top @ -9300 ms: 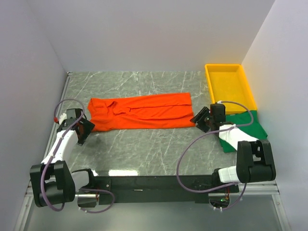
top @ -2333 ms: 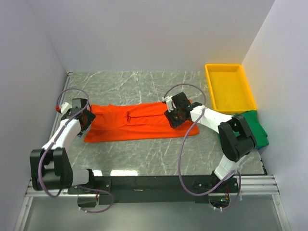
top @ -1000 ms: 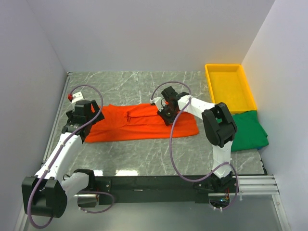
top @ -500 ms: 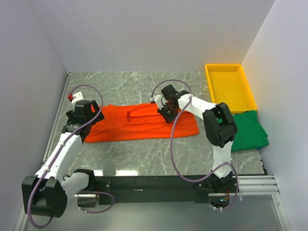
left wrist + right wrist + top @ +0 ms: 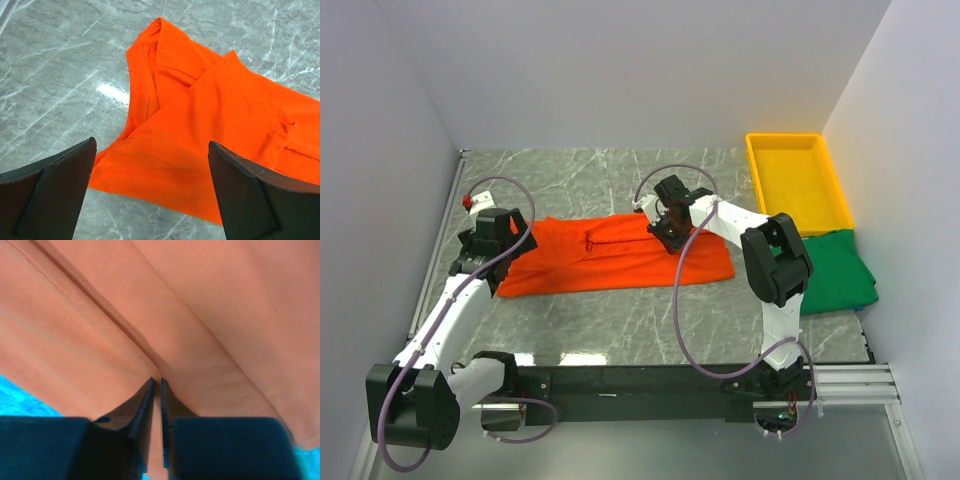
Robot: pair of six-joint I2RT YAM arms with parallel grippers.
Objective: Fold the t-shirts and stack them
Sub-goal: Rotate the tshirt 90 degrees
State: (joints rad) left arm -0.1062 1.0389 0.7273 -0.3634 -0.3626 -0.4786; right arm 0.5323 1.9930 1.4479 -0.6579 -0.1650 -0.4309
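The orange shirt (image 5: 610,258), soft, light and limp, lies mid-table (image 5: 620,180); the green shirt (image 5: 835,275) sits by the right edge. The right gripper (image 5: 156,382) pinches an orange fold. The left gripper (image 5: 150,145) gapes over the orange shirt's left end, where the corners look best to grip.

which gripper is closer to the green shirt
Right. The right gripper is down on the orange shirt, right of its middle and to the left of the green shirt. The left gripper hangs open over the orange shirt's far left end, much farther off.
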